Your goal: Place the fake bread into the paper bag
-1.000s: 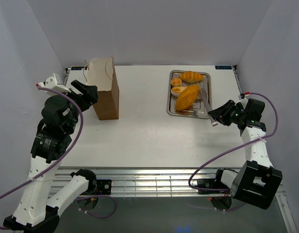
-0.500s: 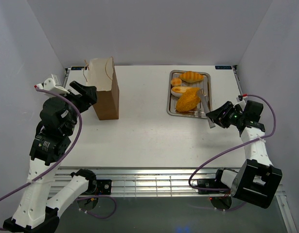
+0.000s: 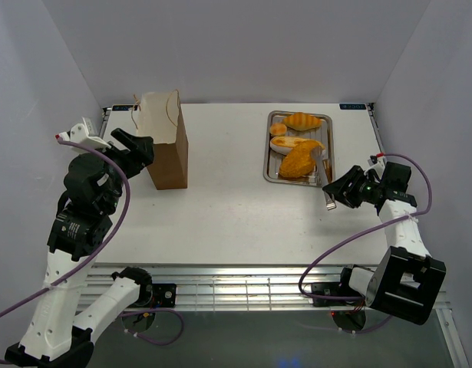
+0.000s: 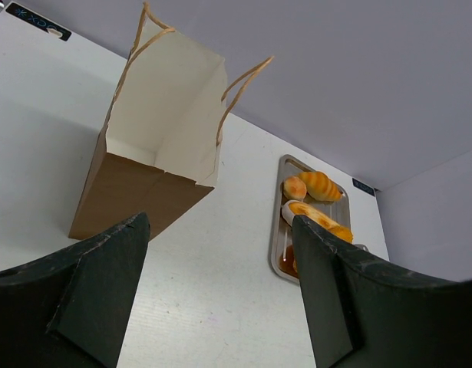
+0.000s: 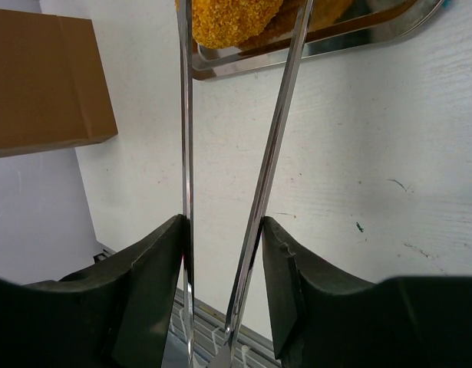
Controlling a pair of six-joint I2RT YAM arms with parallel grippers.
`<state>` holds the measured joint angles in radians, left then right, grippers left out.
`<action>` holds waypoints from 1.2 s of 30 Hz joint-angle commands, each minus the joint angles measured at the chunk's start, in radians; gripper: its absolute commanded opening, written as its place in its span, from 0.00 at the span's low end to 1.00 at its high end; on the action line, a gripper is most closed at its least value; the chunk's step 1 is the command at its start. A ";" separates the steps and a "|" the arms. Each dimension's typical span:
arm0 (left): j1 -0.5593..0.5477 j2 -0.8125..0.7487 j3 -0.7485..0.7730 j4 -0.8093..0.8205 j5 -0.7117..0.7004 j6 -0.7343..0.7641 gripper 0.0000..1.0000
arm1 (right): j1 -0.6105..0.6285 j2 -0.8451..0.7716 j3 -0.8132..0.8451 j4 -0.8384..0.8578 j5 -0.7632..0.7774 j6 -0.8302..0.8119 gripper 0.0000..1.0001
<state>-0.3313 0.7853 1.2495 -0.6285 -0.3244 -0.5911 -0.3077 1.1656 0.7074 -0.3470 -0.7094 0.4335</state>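
- A flat white table with faint scuffs and a small green speck, boxed in by plain pale grey walls.
- A small dark label sits at the table's far edge; its writing is too small to read.
- The tall brown kraft paper bag stands upright at the back left, mouth open, with a pale inside and thin string handles.
- The flat shiny steel tray lies at the back right, well apart from the bag.
- All the fake bread lies on the tray: the big grainy oval loaf, the pale-edged baguette, the ridged croissant and the small round bun.
- The left gripper hovers just beside the bag, its black fingers spread wide and holding nothing.
- The right gripper clasps silver metal tongs; their thin arms splay toward the tray's near edge, with the oval loaf between them.
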 commanded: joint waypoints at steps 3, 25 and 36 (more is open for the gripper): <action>-0.002 -0.001 -0.009 0.006 0.028 -0.003 0.85 | -0.001 -0.050 -0.014 -0.043 0.005 -0.047 0.50; -0.002 -0.020 -0.016 0.006 0.025 0.013 0.86 | -0.001 -0.078 -0.072 0.011 -0.096 0.007 0.56; -0.002 -0.020 -0.022 0.007 0.028 0.008 0.86 | 0.007 -0.086 -0.074 0.078 -0.153 0.030 0.56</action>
<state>-0.3313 0.7704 1.2343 -0.6212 -0.3058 -0.5846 -0.3069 1.1057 0.6346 -0.3222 -0.8139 0.4541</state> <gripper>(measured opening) 0.859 0.558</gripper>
